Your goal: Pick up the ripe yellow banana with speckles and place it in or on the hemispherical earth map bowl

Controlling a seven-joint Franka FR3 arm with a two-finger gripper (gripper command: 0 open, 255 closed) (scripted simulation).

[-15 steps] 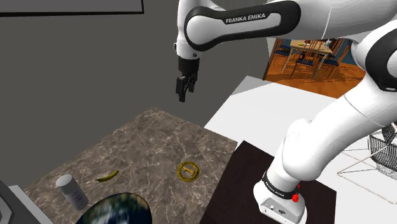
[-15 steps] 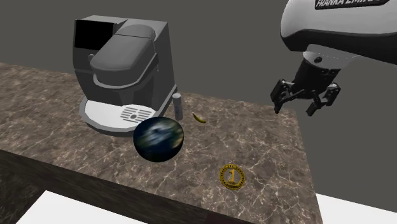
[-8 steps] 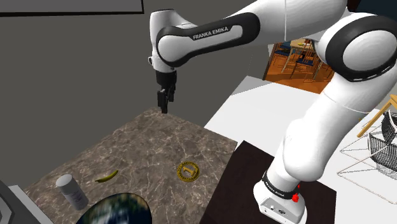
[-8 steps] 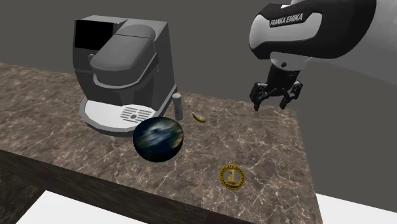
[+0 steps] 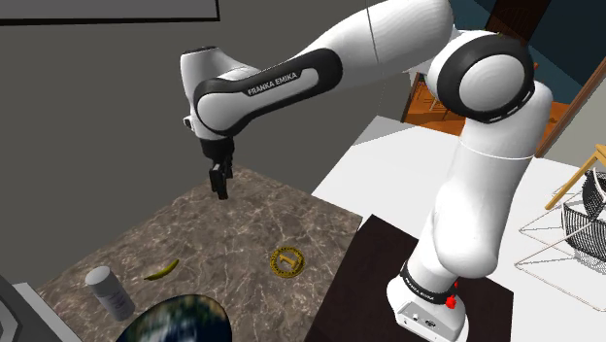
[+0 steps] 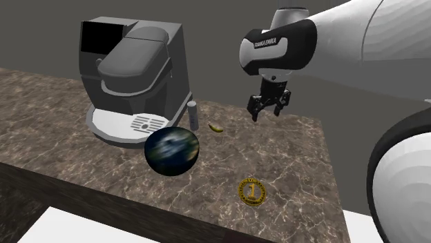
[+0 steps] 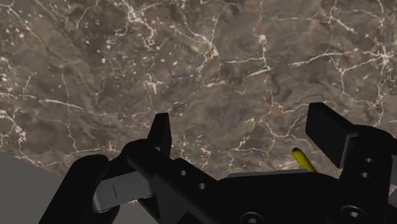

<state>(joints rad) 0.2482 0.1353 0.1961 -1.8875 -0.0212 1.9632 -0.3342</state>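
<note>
A small yellow banana (image 5: 162, 269) lies on the brown marble counter (image 5: 243, 223), between a pale cylinder and a gold ring. In the second exterior view the banana (image 6: 216, 128) rests just behind the globe-painted bowl (image 6: 172, 150); the bowl (image 5: 177, 322) shows at the shoulder view's lower edge. My black gripper (image 5: 220, 185) hangs open above the counter's far part, well away from the banana. From the second exterior view the gripper (image 6: 266, 109) is up and to the right of the banana. In the wrist view the fingers (image 7: 161, 132) stand apart with nothing between them, and the banana's tip (image 7: 301, 160) peeks out beside one finger.
A grey coffee machine (image 6: 131, 72) stands at the counter's back, a pale cylinder (image 5: 109, 291) beside it. A gold ring-shaped object (image 5: 286, 261) lies near the counter's edge. A white floor (image 5: 388, 165) and a wire chair (image 5: 583, 223) lie at the shoulder view's right.
The arm has swung toward the shoulder view's left and dropped lower over the counter, bringing the gripper closer to the banana. The gripper stays open and nothing on the counter has moved.
</note>
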